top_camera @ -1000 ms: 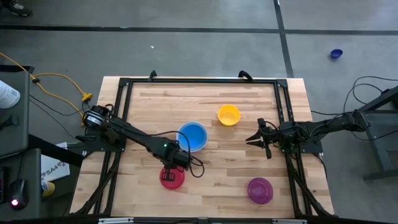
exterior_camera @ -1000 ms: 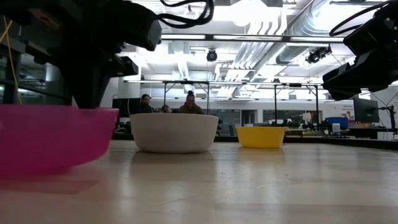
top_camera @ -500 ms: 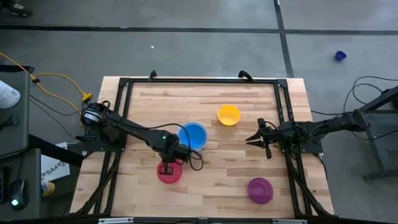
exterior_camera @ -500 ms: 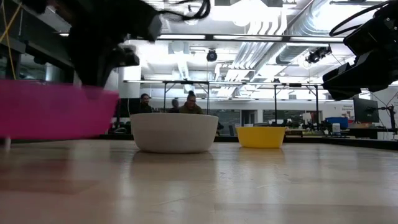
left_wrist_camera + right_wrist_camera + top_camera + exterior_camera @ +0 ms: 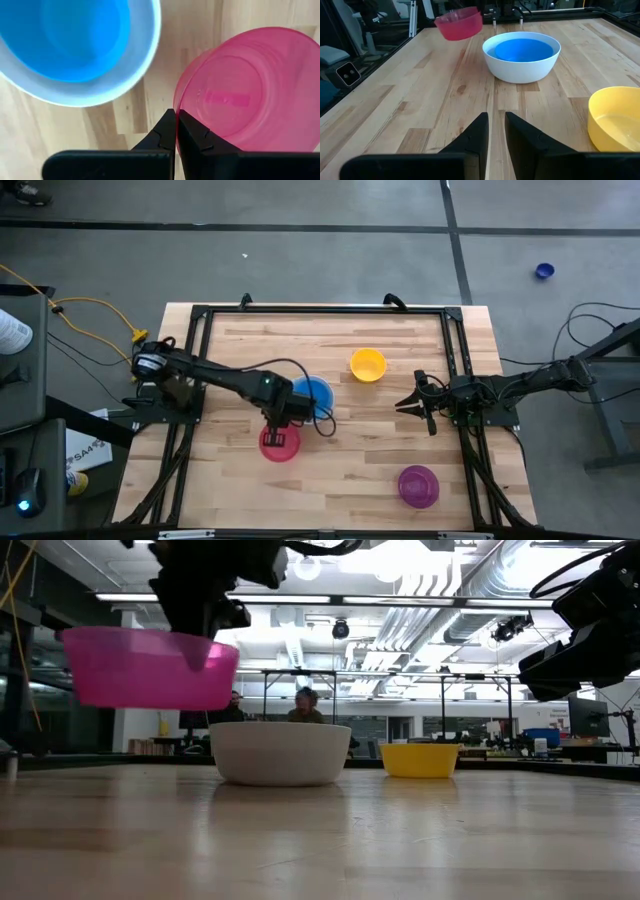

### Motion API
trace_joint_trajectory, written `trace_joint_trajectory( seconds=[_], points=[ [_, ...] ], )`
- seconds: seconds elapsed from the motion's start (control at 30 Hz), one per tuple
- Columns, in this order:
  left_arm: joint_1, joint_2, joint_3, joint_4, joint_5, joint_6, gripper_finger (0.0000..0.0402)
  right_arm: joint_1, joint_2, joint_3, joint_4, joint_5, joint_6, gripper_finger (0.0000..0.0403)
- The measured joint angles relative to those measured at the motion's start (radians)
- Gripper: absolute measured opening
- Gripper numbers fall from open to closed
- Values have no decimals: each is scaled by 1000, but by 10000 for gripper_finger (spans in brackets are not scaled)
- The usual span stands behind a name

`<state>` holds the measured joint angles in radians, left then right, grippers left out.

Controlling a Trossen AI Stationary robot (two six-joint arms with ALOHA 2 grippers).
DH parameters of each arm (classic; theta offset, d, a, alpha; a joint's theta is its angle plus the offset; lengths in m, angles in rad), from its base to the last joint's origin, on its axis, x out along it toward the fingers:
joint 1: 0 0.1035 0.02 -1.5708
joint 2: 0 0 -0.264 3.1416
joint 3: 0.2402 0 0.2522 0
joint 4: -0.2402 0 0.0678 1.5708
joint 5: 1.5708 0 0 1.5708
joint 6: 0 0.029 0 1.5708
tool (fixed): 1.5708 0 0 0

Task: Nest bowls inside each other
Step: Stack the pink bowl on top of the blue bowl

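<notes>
Overhead, the left end effector pinches the pink bowl's rim; the low and right wrist views show it lifted. Right end effector seems slightly spread.

Grey floor with dark seams around the wooden table; bright ceiling lights beyond.

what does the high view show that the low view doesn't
Only the high view shows the purple bowl, the blue bowl nested inside the white one, and the whole table with both arms.

Only the low view shows that the red-pink bowl hangs clear of the tabletop, plus people in the room behind.

Both show the red-pink bowl pinched at its rim by the left gripper, the white bowl, the yellow bowl, and the right gripper waiting off to the side.
</notes>
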<state>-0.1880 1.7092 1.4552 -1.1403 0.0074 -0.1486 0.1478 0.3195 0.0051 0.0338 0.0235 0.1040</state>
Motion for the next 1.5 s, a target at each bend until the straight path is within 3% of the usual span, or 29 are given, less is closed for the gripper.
trace_joint_trajectory(
  seconds=[0.4,1.5],
  points=[
    [62,1,92,-47,4,66,0,0,0,0,0,0,0,57],
    [354,45,113,8,59,386,0,0,0,0,0,0,0,57]
  ],
)
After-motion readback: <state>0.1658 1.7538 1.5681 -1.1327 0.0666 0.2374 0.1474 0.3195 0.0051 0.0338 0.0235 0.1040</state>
